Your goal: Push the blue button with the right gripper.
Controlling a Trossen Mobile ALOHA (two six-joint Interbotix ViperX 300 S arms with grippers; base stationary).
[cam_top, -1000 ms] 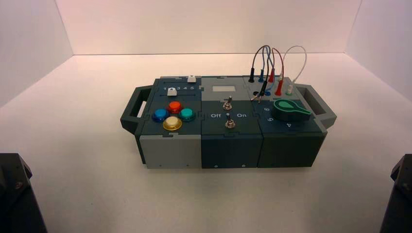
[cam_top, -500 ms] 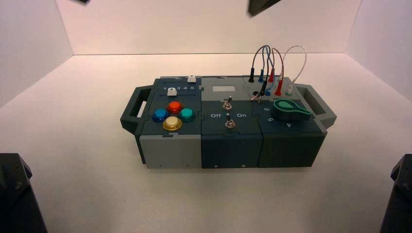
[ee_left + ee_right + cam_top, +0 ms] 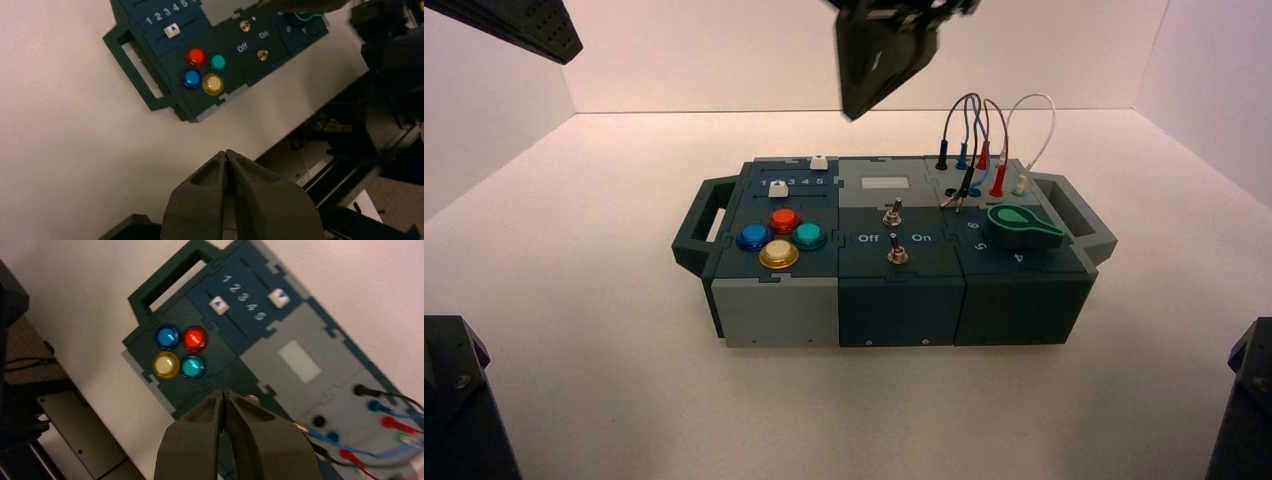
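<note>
The blue button (image 3: 753,237) is the leftmost of the round domes on the box's left section, and it also shows in the left wrist view (image 3: 191,79) and the right wrist view (image 3: 168,337). My right gripper (image 3: 854,112) hangs high above the box's middle and back, well clear of the button. Its tips (image 3: 223,391) are shut with nothing between them. My left gripper (image 3: 569,50) sits at the upper left, off the box, and is also shut (image 3: 226,152).
Around the blue button sit the red button (image 3: 783,220), the teal button (image 3: 809,236) and the yellow button (image 3: 778,254). Two toggle switches (image 3: 896,254) stand in the middle section. A green knob (image 3: 1020,226) and plugged wires (image 3: 984,150) occupy the right. Handles (image 3: 699,228) stick out at both ends.
Both arms have come down into view from the top edge. The right gripper has dropped lower and leftward above the box's back, and the left arm now shows at the upper left.
</note>
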